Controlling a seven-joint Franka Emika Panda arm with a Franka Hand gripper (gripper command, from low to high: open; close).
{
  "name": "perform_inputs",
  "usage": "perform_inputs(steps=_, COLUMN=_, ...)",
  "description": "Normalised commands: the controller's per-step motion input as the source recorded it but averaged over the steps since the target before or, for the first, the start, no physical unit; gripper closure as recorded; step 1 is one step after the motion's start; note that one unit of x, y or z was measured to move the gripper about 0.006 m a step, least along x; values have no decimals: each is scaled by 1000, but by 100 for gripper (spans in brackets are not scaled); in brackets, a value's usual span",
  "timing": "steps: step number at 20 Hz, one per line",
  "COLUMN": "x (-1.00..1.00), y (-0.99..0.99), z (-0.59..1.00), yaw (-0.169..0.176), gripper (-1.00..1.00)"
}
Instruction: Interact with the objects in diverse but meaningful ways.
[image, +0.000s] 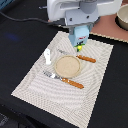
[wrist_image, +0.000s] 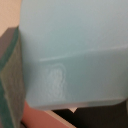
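Pale blue carton (image: 79, 36), glossy, held in pincer (image: 79, 45)

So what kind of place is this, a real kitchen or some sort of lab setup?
Probably a lab tabletop staged as a toy place setting, not a real kitchen. A striped placemat on a black table holds a tan plate flanked by orange-handled cutlery, with a robot arm above.

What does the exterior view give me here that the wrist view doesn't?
Only the exterior view shows the layout: tan plate on the striped placemat, orange-handled cutlery on either side, white shaker bottle, cream bowl. Only the wrist view shows the carton's glossy surface close up. Both show the pale blue carton at the gripper.
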Motion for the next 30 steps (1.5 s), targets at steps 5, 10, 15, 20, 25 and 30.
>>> perform_inputs(steps=5, x=-650, y=615, z=-263, yaw=84, gripper=100)
perform_inputs(steps=10, x=-722, y=537, z=-342, yaw=85, gripper=100)
perform_inputs(steps=15, x=-880, y=372, z=-379, yaw=80, gripper=100)
perform_inputs(steps=20, x=-997, y=198, z=-401, yaw=58, gripper=100)
perform_inputs(steps=25, x=-997, y=98, z=-474, yaw=52, gripper=100)
perform_inputs(steps=30, x=-993, y=0, z=-538, yaw=33, gripper=100)
